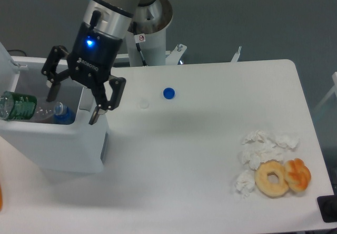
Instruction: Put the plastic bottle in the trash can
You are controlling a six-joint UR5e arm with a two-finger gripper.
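The black two-finger gripper (73, 104) hangs above the right wall of the large white boxy plastic trash can (58, 147), its fingers spread wide apart with nothing between them. One black finger (53, 84) points down over the bin's grey interior, while the other finger (103, 99) reaches down past the bin's right rim, on the table side. The gripper body is tilted, its wrist leaning up and to the right toward the silver cuff and the grey arm above, and a blue light glows on the black housing. The arm rises from a white pedestal base (150, 39) standing at the far edge of the white table (210, 155). The small clear crinkled plastic bottle with a green label band (20, 106) lies on its side inside the trash can, toward the left of the opening, clear of both fingers. Just beside it in the bin sits a blue round-rimmed object (64, 114), near the right inner wall. On the table, a small loose blue cap (168, 93) lies to the right of the gripper, well apart from it. Near the table's right front corner lie crumpled white tissues (263, 147), a tan ring-shaped doughnut (272, 178) and an orange pastry piece (298, 174) touching it.
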